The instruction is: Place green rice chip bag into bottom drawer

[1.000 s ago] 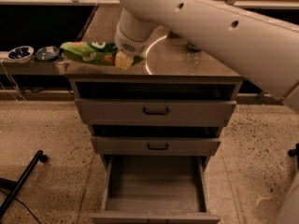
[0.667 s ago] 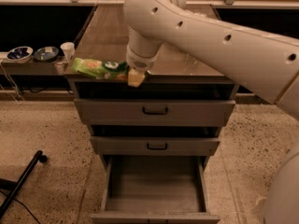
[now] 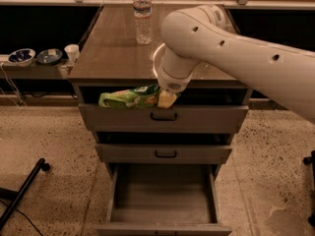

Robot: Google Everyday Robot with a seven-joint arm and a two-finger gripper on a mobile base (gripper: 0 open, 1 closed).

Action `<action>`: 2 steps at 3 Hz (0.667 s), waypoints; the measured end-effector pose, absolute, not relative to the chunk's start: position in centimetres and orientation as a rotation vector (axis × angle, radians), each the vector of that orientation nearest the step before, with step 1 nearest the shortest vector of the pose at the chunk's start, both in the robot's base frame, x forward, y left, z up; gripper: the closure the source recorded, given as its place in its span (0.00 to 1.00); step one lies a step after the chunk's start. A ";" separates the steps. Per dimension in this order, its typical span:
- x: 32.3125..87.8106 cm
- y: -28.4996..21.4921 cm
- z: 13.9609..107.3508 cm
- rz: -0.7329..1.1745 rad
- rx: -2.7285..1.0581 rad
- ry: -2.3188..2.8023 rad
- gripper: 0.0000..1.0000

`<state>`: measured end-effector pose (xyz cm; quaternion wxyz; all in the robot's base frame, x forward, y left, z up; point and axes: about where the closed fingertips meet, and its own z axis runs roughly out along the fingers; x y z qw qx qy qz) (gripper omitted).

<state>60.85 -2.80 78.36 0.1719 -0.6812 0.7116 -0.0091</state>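
The green rice chip bag point(image 3: 129, 97) is a light-green crinkly pouch held flat in the air in front of the cabinet's top edge, above the top drawer's front. My gripper point(image 3: 165, 98) is shut on the bag's right end, with a yellowish finger point(image 3: 166, 100) showing below the white wrist. The bottom drawer point(image 3: 163, 219) is pulled out below, a wide grey box with a bare floor. The bag hangs well above it, toward the left side.
A water bottle point(image 3: 142, 14) stands on the cabinet top point(image 3: 113, 48) at the back. Two shallower drawers with black handles point(image 3: 164, 116) are above the bottom one. Bowls and a cup point(image 3: 72, 52) sit on a side shelf at left. A black stand leg point(image 3: 24, 191) lies on the floor at left.
My arm has carried the bag forward and down, from over the cabinet's left top edge to in front of the top drawer. The camera view has not shifted.
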 end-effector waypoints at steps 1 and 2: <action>60.4 -4.1 75.5 -0.012 -1.904 2.013 1.00; 57.5 -9.0 68.5 -0.019 -1.861 2.030 1.00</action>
